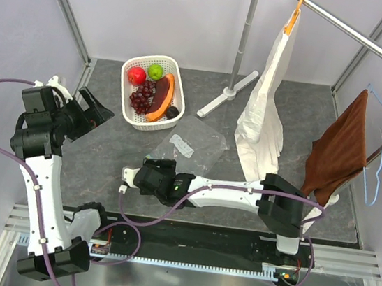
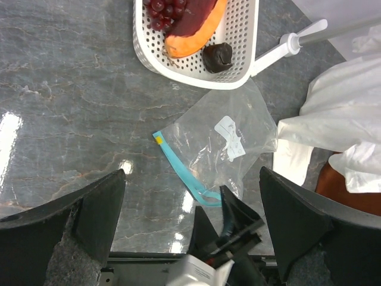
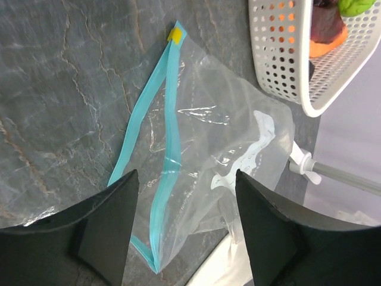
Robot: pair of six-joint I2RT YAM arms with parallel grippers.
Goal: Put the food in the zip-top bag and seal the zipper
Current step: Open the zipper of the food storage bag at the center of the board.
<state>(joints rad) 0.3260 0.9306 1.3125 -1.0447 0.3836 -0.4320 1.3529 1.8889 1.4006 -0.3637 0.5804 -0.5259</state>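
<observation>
The clear zip-top bag [image 1: 193, 140] lies flat on the grey table, in front of a white basket [image 1: 132, 66]. The basket holds the red apple [image 1: 137, 75], green fruit [image 1: 156, 71], grape bunch [image 1: 141, 98], papaya slice [image 1: 162, 97] and dark ball [image 1: 172, 112]. My right gripper [image 1: 154, 166] is open and empty, just above the bag's near end. In the right wrist view the teal zipper [image 3: 164, 149] shows its two strips parted between my fingers [image 3: 107, 232]. My left gripper [image 1: 96, 115] is open and empty, raised left of the basket. Its view shows the bag [image 2: 223, 140] and zipper [image 2: 181, 170].
A long white cloth hangs from a rail to the right of the clear bag. The rail stand's white foot [image 1: 217, 101] rests by the basket. A brown towel [image 1: 338, 152] and a blue hanger [image 1: 380, 150] hang at the right. Enclosure walls stand all round.
</observation>
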